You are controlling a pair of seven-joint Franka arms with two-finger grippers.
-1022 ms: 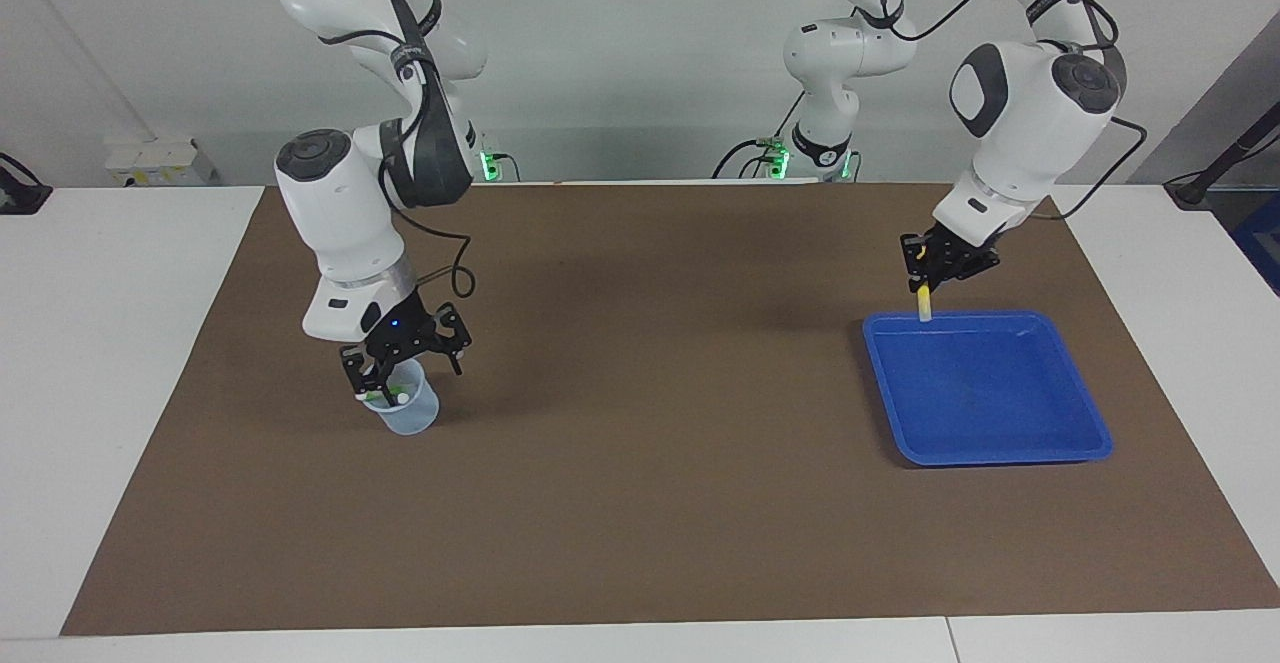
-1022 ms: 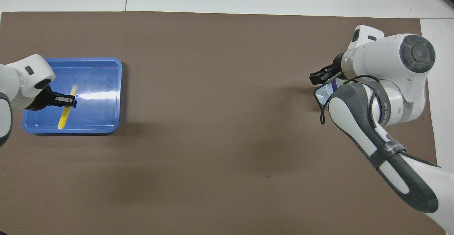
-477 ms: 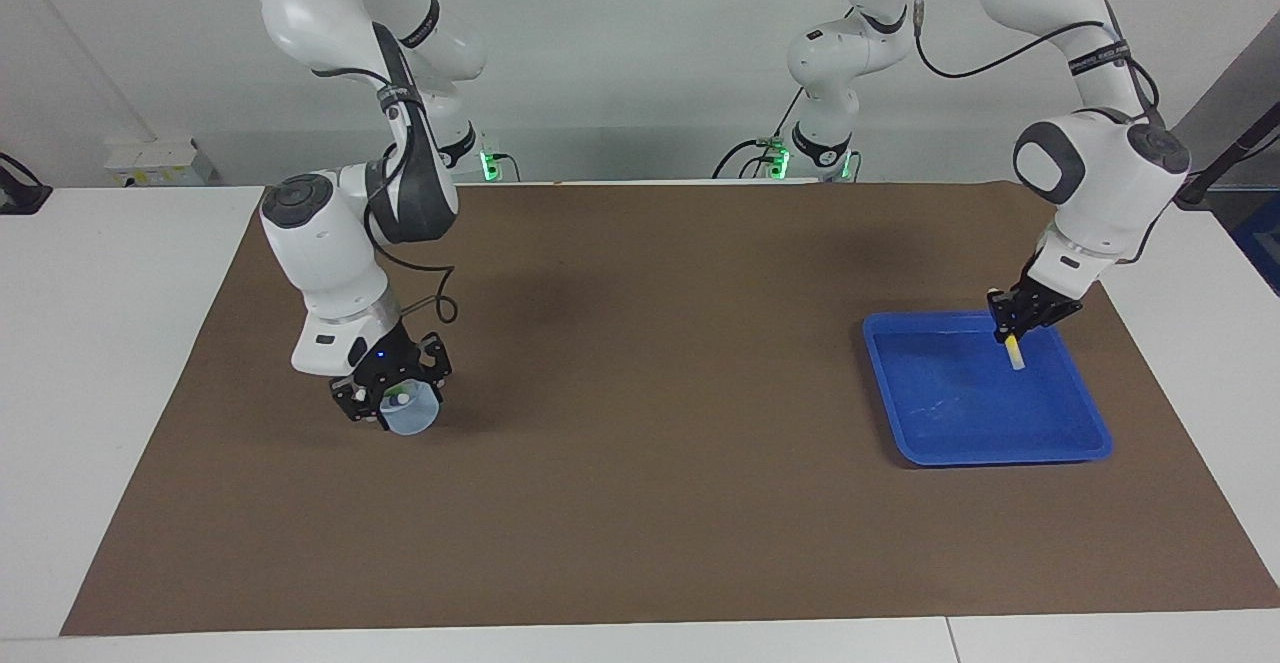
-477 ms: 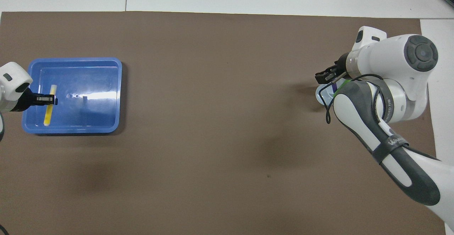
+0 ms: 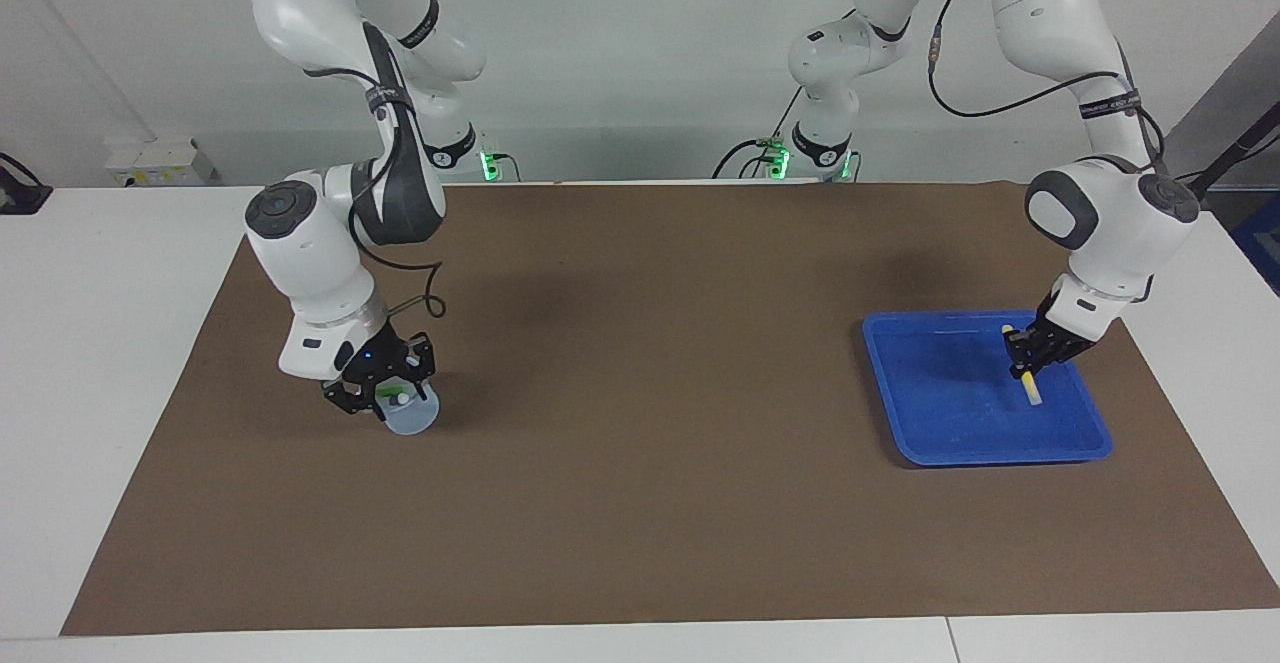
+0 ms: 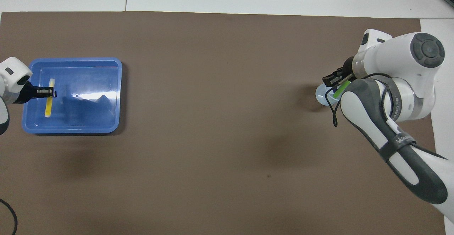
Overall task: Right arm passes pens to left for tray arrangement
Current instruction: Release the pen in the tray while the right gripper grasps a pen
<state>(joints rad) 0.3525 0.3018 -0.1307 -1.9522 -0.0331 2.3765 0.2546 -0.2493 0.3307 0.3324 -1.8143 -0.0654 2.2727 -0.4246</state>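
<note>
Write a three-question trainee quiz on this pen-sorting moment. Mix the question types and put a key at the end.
1. True or false: the left tool is shut on the yellow pen inside the blue tray.
2. Which thing is the right tool at? A) the tray B) the pale-blue cup C) the bare brown mat
3. Fill in: the green pen sits in the ____.

Key
1. True. The pen slants down from the tool toward the tray floor.
2. B. The right tool is down at the cup's mouth, at the right arm's end of the table.
3. cup
</note>
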